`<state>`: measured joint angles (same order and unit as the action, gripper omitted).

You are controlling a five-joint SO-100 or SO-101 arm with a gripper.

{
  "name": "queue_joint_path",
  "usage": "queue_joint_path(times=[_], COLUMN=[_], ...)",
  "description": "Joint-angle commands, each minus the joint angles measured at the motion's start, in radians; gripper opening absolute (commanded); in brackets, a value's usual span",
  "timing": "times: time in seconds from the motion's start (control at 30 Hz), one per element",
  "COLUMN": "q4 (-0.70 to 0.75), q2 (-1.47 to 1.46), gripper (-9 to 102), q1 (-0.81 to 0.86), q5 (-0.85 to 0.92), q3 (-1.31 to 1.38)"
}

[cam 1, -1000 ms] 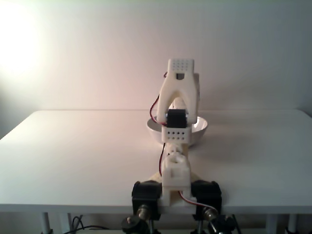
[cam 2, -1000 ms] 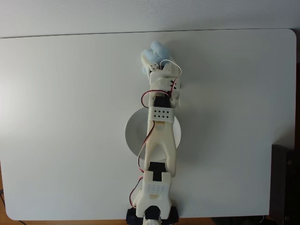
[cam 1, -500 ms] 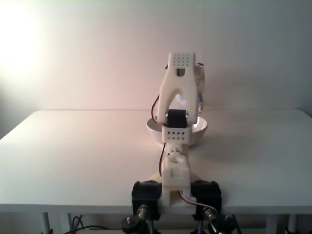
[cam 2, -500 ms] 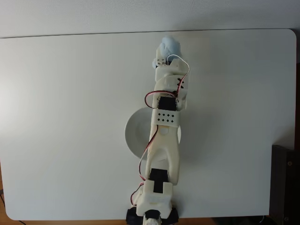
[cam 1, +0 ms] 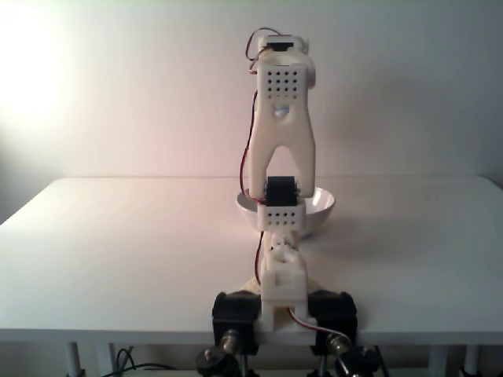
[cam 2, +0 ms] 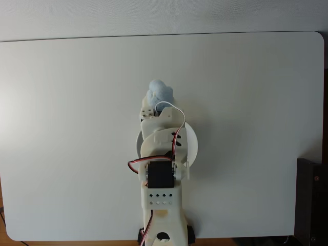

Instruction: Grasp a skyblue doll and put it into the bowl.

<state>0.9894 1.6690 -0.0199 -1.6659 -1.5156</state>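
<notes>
In a fixed view from above, the skyblue doll (cam 2: 160,93) is a small fluffy pale-blue lump sticking out past the tip of my gripper (cam 2: 156,104), which is shut on it. The doll hangs just beyond the far rim of the white bowl (cam 2: 190,146), which my folded arm mostly covers. In a fixed view from behind the base, the bowl (cam 1: 319,206) stands on the table behind the raised arm (cam 1: 280,118); the doll and the fingers are hidden behind the arm there.
The white table (cam 2: 72,128) stretches wide to both sides of the bowl. A dark object (cam 2: 311,205) stands past the table's right edge. The arm's base is clamped at the near table edge (cam 1: 283,310).
The arm has lifted high and drawn back toward its base. It carried the doll from near the far table edge to just beyond the bowl's far rim.
</notes>
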Motion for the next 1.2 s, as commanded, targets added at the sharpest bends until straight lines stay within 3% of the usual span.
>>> queue_joint_path(times=[0.0, 0.33, 0.6, 0.73, 1.17], q4=[0.041, 0.029, 0.028, 0.028, 0.028], q2=[0.206, 0.592, 0.63, 0.629, 0.64], gripper=[2, 2, 5, 17, 71], q1=[-0.006, 0.009, 0.009, 0.012, 0.023], q5=[-0.003, -0.014, -0.006, -0.006, -0.006], q3=[-0.12, -0.591, -0.641, -0.643, -0.641])
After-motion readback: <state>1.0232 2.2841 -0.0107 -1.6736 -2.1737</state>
